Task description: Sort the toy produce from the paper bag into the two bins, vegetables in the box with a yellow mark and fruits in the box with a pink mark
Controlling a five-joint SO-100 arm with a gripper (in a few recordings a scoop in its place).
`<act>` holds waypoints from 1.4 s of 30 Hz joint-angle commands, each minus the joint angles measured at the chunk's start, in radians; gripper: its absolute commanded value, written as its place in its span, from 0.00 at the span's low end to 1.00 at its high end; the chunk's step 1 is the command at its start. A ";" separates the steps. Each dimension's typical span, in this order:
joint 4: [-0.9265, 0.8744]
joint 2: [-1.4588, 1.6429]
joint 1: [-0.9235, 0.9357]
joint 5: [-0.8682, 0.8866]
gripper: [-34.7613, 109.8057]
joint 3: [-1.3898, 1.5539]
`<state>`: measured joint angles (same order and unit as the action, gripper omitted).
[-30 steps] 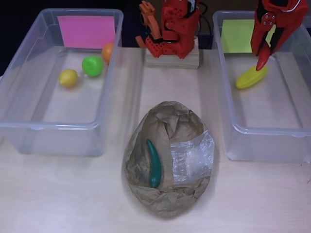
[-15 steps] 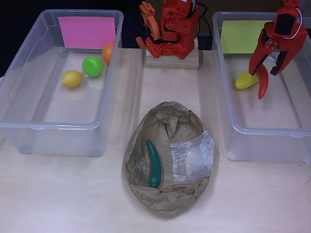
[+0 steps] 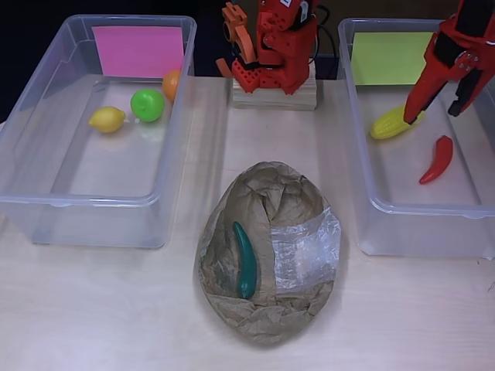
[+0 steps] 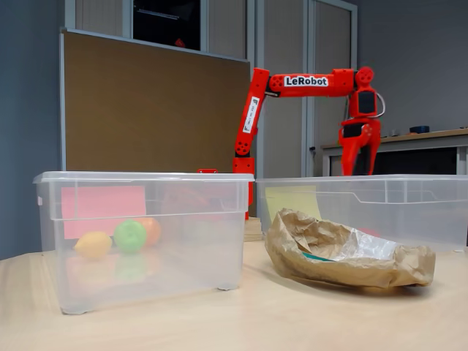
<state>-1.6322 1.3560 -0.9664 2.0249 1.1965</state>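
Over the yellow-marked bin (image 3: 464, 207) my red gripper (image 3: 431, 114) hangs open with nothing between its fingers. Just below it a red chili (image 3: 437, 160) lies loose on the bin floor, and a yellow corn cob (image 3: 390, 124) rests beside the left fingertip. The crumpled paper bag (image 3: 267, 247) lies open in the middle of the table with a green pepper (image 3: 246, 259) inside. In the pink-marked bin (image 3: 46, 205) sit a lemon (image 3: 107, 119), a green fruit (image 3: 147, 104) and an orange (image 3: 171, 83). In the fixed view the gripper (image 4: 358, 162) dips behind the right bin's rim.
The arm's red base (image 3: 274, 54) stands on a wooden block between the two bins at the back. A clear plastic patch (image 3: 305, 251) covers part of the bag. Bare table (image 3: 116, 317) runs along the front, in front of bag and bins.
The gripper has opened and let go of the red chili, which now lies on the bin floor. The gripper has shifted slightly toward the front. The lemon rolled slightly left.
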 commanded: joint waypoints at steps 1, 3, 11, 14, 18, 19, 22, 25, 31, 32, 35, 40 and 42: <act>-0.017 -0.002 0.114 -0.377 0.46 -0.130; -0.015 -0.002 0.164 -0.534 0.46 -0.179; 0.086 0.072 0.454 -0.876 0.45 -0.107; 0.127 0.078 0.586 -0.865 0.45 -0.015; 0.207 0.023 0.718 -0.799 0.45 0.074; 0.224 -0.003 0.738 -0.782 0.45 0.081; 0.239 -0.087 0.784 -0.716 0.45 0.077; 0.272 -0.169 0.804 -0.675 0.44 0.054; 0.318 -0.360 0.819 -0.675 0.44 -0.063; 0.316 -0.391 0.822 -0.678 0.44 -0.089; 0.295 -0.489 0.828 -0.698 0.45 -0.184; 0.252 -0.620 0.836 -0.713 0.45 -0.324; 0.241 -0.658 0.838 -0.713 0.45 -0.357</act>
<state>-1.3729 0.7133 -0.1273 1.3208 0.9035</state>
